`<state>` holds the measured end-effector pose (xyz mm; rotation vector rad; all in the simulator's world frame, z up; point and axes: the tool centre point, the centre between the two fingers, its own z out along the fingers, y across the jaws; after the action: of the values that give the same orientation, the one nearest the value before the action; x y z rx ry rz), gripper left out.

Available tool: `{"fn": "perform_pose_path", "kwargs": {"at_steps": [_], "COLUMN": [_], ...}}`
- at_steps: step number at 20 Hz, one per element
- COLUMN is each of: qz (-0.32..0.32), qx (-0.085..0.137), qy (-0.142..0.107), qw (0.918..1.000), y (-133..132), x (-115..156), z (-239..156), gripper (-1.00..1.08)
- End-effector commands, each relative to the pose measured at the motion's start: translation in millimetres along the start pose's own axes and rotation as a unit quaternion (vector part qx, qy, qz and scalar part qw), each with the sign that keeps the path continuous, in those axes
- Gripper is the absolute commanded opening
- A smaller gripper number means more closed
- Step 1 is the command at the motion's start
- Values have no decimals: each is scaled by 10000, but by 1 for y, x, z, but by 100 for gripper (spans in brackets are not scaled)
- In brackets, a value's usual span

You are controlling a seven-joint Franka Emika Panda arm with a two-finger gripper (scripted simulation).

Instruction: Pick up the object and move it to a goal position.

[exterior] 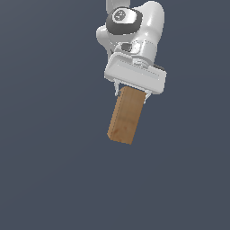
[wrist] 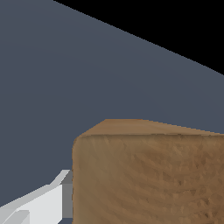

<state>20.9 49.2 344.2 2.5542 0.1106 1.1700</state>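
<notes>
The gripper (exterior: pixel 131 91) is clamped on the upper end of the wooden block (exterior: pixel 126 115), which hangs below it, long axis nearly vertical, lower end tilted slightly toward the exterior view's left. Plain grey floor (exterior: pixel 49 170) lies all around it.

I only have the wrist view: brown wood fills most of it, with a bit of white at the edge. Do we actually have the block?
Observer: Yes. In the exterior view the gripper is closed on one end of the block.
Operator: How is it hanging?
Observer: Lengthwise below the fingers, its lower end tilted toward the exterior view's left.
Operator: Is anything near it?
Observer: Only plain grey background shows around it; no goal marker is visible.
</notes>
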Motion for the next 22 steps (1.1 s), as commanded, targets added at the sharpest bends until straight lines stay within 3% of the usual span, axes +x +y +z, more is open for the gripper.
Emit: {"fn": "perform_pose_path", "kwargs": {"at_steps": [1,11,22], "qz": [64,276,555], "qx": [-93,-568,-1228], "qy": [203,971,1994], "qw": [9997,9933,9706], "y": [2,0,-7], "x": [13,50,90], "z": [-8,-42,-96], "gripper": [-100,-100,-100]}}
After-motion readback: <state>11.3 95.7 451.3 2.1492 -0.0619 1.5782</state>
